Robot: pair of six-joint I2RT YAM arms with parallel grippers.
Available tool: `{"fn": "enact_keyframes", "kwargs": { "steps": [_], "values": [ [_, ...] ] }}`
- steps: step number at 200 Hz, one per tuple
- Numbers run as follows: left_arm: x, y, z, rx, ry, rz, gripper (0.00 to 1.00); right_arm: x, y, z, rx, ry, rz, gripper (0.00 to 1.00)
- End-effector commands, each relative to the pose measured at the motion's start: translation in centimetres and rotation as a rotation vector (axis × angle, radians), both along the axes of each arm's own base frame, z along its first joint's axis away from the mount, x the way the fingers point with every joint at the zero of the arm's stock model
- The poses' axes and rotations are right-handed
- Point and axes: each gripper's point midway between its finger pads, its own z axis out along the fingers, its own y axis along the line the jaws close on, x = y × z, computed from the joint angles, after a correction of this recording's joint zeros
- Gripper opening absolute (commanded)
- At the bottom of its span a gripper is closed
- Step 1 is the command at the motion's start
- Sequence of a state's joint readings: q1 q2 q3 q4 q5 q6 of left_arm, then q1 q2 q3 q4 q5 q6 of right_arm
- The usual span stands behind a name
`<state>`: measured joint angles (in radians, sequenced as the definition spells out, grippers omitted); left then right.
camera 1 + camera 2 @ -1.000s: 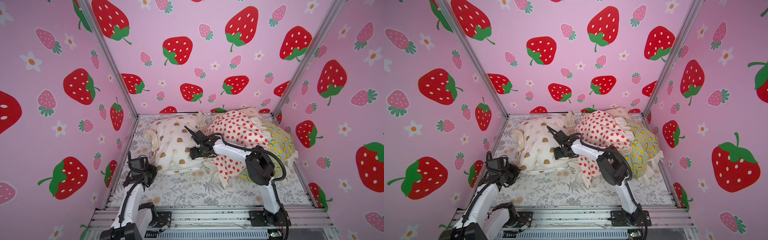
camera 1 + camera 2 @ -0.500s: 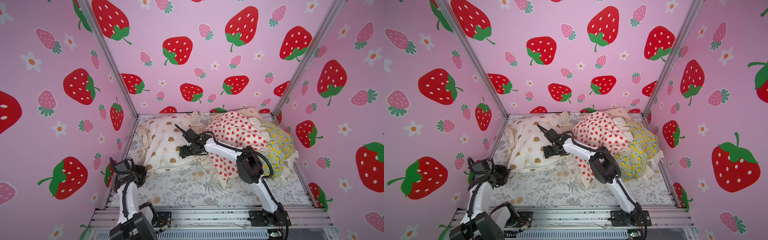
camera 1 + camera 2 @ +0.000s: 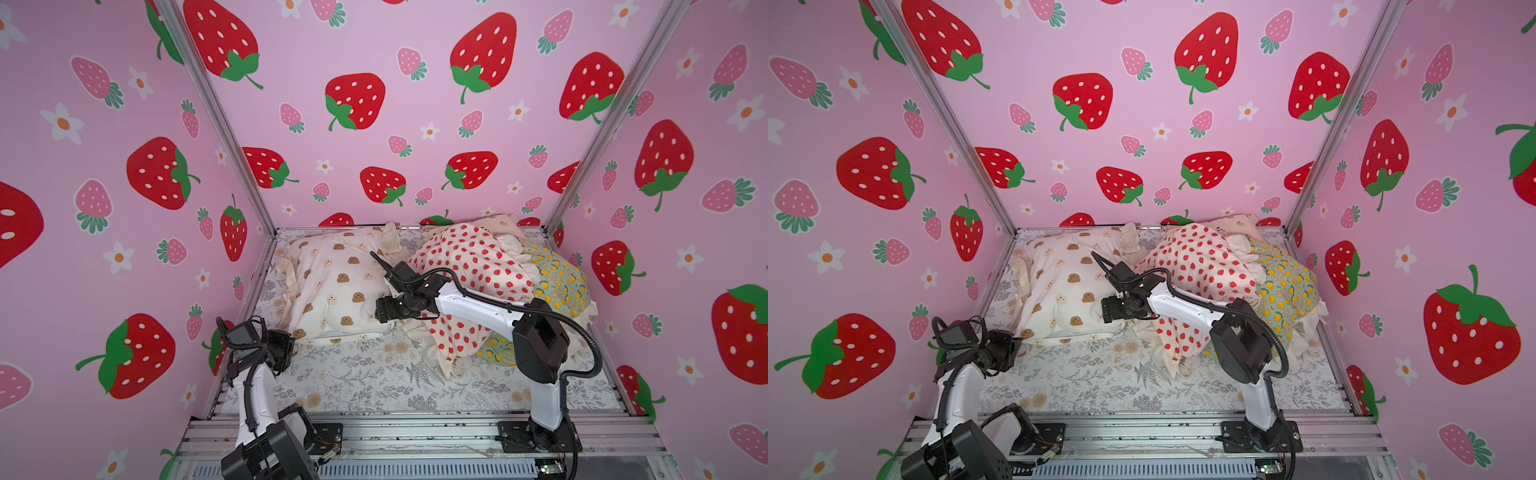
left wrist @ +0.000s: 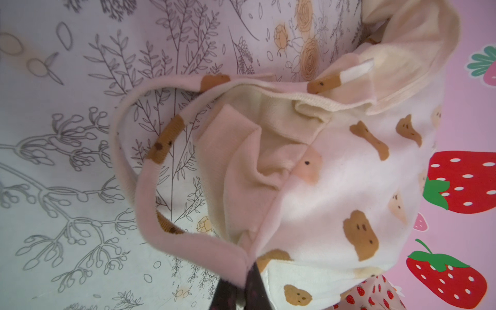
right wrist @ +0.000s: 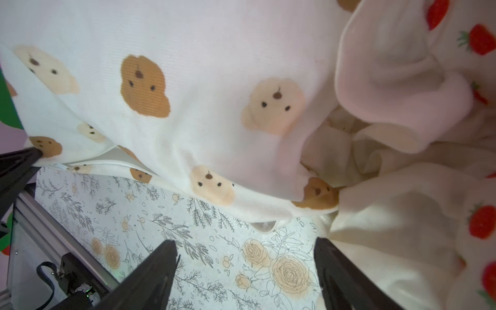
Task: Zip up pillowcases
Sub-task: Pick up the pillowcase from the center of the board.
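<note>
The white pillowcase with brown cookies (image 3: 332, 286) (image 3: 1059, 291) lies at the left on the sheet. My left gripper (image 3: 289, 337) (image 4: 243, 284) is shut on its near-left corner, pinching the edge of its gaping mouth (image 4: 188, 241). Loose cream cloth (image 4: 255, 161) shows in that gap. My right gripper (image 3: 384, 316) (image 5: 245, 268) hangs open over the sheet at the case's near-right edge, nothing between its fingers (image 5: 153, 276). The strawberry pillowcase (image 3: 469, 266) lies on the lemon one (image 3: 561, 282). A cream pillowcase (image 3: 503, 220) peeks out at the back.
A grey fern-print sheet (image 3: 374, 374) covers the floor. Pink strawberry walls (image 3: 374, 124) close in the left, back and right. A metal rail (image 3: 415, 432) with both arm bases runs along the front. The strawberry case's ruffle (image 5: 389, 241) touches my right finger.
The cookie pillowcase has slid left, with my left gripper still on its corner. My right gripper went left, then came back a little toward the case's near edge.
</note>
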<state>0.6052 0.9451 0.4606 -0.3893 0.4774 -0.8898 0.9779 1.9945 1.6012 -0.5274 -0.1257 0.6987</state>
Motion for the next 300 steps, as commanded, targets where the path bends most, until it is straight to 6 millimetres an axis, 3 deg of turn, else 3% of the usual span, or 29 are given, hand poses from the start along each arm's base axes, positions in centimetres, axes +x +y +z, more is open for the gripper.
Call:
{"fn": "enact_keyframes", "kwargs": {
  "steps": [1, 85, 126, 156, 183, 230, 263, 300],
  "values": [
    [0.2, -0.1, 0.6, -0.004, -0.015, -0.017, 0.00, 1.0, 1.3, -0.7, 0.035, 0.014, -0.018, 0.80],
    [0.4, -0.3, 1.3, -0.005, -0.039, -0.033, 0.00, 4.6, 1.5, -4.2, -0.031, -0.030, -0.067, 0.61],
    [0.5, -0.8, 2.2, -0.011, -0.074, -0.050, 0.00, 6.0, 2.4, -3.7, -0.014, -0.093, -0.074, 0.40],
    [0.8, -0.8, 3.0, -0.011, -0.090, -0.055, 0.00, 6.5, 3.9, -1.5, 0.035, -0.151, -0.054, 0.22],
    [1.2, -0.7, 4.1, -0.011, -0.104, -0.069, 0.00, 6.9, 5.2, 0.3, 0.055, -0.240, -0.048, 0.13],
    [1.4, -0.5, 5.6, 0.018, -0.111, -0.090, 0.00, 8.4, 6.9, 7.3, 0.163, -0.379, -0.041, 0.04],
    [1.9, -0.9, 7.1, 0.010, -0.151, -0.125, 0.00, 8.9, 6.0, 12.5, 0.182, -0.465, -0.036, 0.01],
    [2.2, -2.6, 9.6, -0.056, -0.236, -0.156, 0.00, 9.5, 3.3, 17.0, 0.174, -0.514, -0.029, 0.01]
  ]
}}
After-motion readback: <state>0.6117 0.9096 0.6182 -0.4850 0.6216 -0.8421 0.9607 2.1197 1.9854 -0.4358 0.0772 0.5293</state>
